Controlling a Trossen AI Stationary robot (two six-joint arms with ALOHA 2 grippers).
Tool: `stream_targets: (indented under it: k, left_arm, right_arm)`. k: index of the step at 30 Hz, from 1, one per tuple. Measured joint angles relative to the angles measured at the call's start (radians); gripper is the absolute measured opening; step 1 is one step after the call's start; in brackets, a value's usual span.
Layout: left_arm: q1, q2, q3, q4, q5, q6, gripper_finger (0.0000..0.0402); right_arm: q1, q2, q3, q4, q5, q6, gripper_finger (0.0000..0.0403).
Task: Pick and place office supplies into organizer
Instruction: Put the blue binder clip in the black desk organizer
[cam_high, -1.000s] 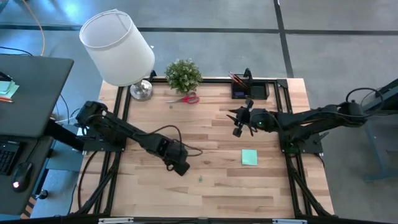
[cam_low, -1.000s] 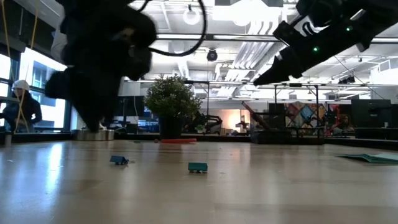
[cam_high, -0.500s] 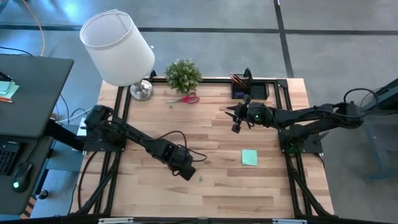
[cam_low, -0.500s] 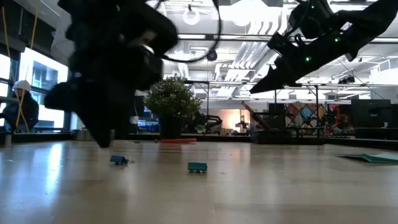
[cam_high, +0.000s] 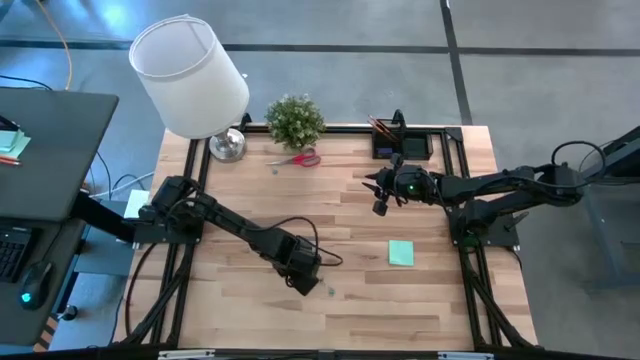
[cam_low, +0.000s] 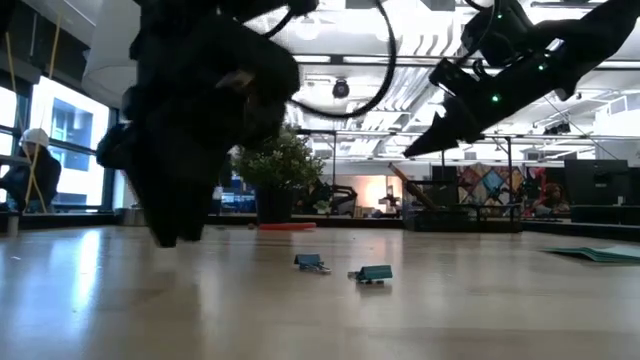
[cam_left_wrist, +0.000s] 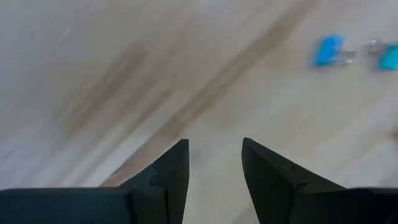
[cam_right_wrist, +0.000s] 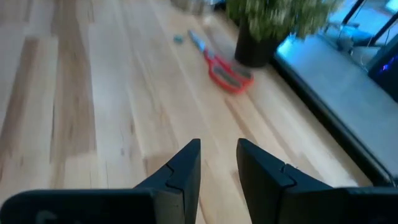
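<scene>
Two small teal clips lie flat on the wood near the table's middle front; the left wrist view shows them too. My left gripper points down just left of them, open with nothing between its fingers. My right gripper hovers high over the table's far right part, slanting down, open and holding nothing. Red-handled scissors lie flat by the plant. A mint-green sticky-note pad lies on the right. The black organizer stands at the far edge with orange pencils in it.
A green potted plant and a white-shaded lamp stand at the far edge, left of the organizer. A small blue piece lies near the scissors. A black frame rail runs along the table's edges. Bare wood lies along the near side.
My left gripper has moved toward the table's right and near edge and sunk lower, toward the clips. The two clips have slid a little toward the table's right. My right gripper has dipped slightly.
</scene>
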Motion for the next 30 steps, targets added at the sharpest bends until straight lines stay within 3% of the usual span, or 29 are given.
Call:
stream_targets:
  k: [4,11,16,21,30]
  left_arm:
    - [0.000,0.003,0.045,0.022,-0.063,0.213,0.0131]
    - [-0.048,0.003,0.116,0.038,-0.212,0.931,0.0131]
    - [-0.069,0.003,0.098,0.135,-0.237,1.290,0.0131]
    - [-0.040,0.003,0.045,0.297,-0.193,1.463,0.0131]
    - [0.022,0.003,-0.081,0.515,-0.029,1.587,0.0131]
  right_arm:
    - [0.000,-0.002,0.000,-0.023,-0.022,-0.002,0.0096]
    - [0.000,-0.010,0.000,-0.030,-0.064,-0.002,0.0096]
    - [0.000,-0.011,0.000,-0.041,-0.094,0.006,0.0096]
    - [0.000,-0.011,0.000,-0.062,-0.097,0.043,0.0096]
    - [0.001,-0.011,0.000,-0.121,-0.097,0.114,0.0096]
